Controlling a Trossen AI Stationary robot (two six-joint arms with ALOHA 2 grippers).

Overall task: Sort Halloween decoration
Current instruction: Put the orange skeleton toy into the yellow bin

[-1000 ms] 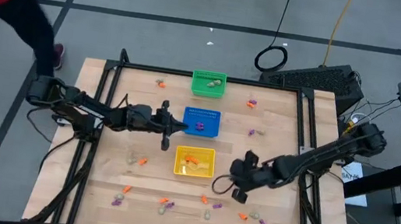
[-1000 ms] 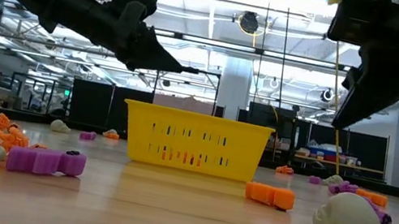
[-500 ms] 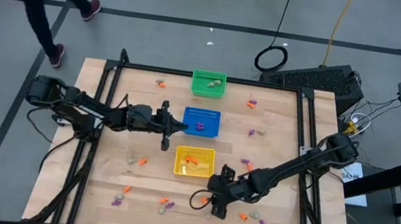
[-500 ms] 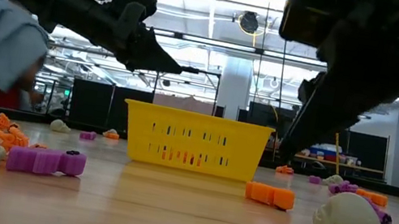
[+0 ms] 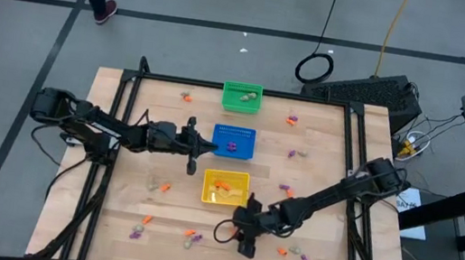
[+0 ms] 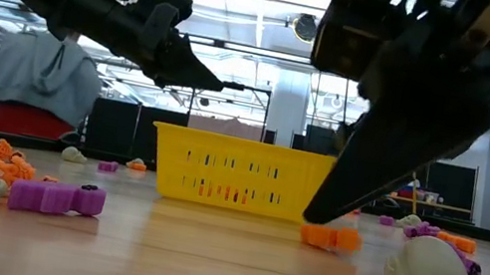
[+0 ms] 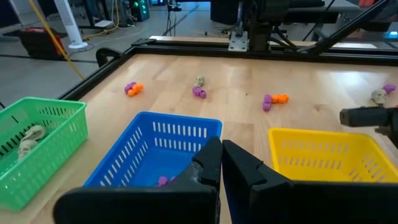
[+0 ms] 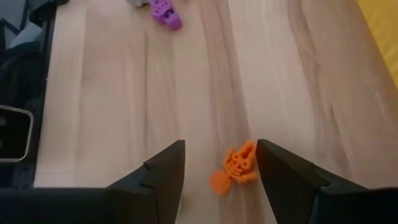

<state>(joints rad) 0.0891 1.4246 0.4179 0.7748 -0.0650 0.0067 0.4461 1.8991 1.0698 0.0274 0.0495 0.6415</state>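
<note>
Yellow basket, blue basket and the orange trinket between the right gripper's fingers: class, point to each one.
yellow basket (image 6: 241, 171), low view, front wall.
blue basket (image 7: 163, 140), left wrist view, slotted far wall.
orange trinket (image 8: 238, 165), right wrist view, its middle.

Three square baskets stand on the surface (image 5: 145, 100): one green basket (image 5: 242, 97), one blue basket (image 5: 234, 141) and one yellow basket (image 5: 225, 188). Two arms reach over it, the left arm (image 5: 123, 133) and the right arm (image 5: 333, 194). From above, roughly twenty loose trinkets lie scattered around the baskets. About eight are orange trinkets (image 5: 186, 97), about six purple trinkets (image 5: 304, 259) and about six pale skulls (image 5: 189, 242); the pieces are too small for an exact tally. Inside the green basket, two pale pieces (image 7: 30, 139) show. The blue basket holds at least one purple piece (image 5: 231, 145), and the yellow holds a few orange pieces (image 5: 220, 184). One person (image 6: 42, 82) stands beyond the surface.
</note>
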